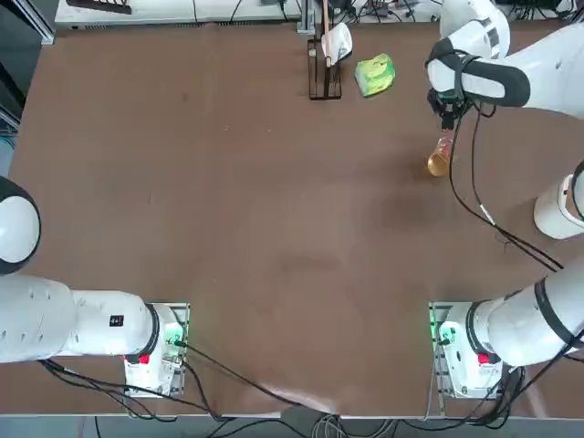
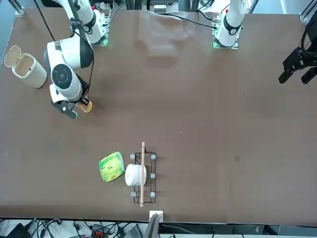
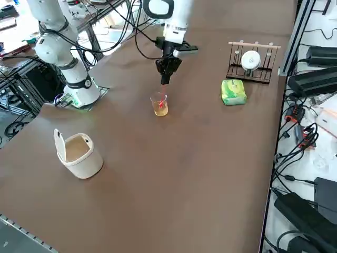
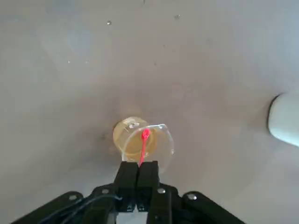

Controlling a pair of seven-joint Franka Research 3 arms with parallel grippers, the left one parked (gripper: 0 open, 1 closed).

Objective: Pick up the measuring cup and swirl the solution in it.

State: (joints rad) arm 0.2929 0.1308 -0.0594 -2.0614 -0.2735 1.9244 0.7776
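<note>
Well in from the bench's edges, the measuring cup [image 3: 160, 105] stands upright on the bench [image 3: 184, 158], its amber solution [image 4: 133, 140] settled. The right tool [image 3: 165, 77] hangs just above its rim, fingers pressed together on a thin red stirrer [image 4: 143, 145] dipping into the cup.

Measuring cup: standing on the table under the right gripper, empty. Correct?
Not empty. The measuring cup holds orange solution, as the right side view shows. The rest is right: it stands on the table under the right gripper, whose jaws are shut on a thin red stick that reaches down into the cup.
</note>
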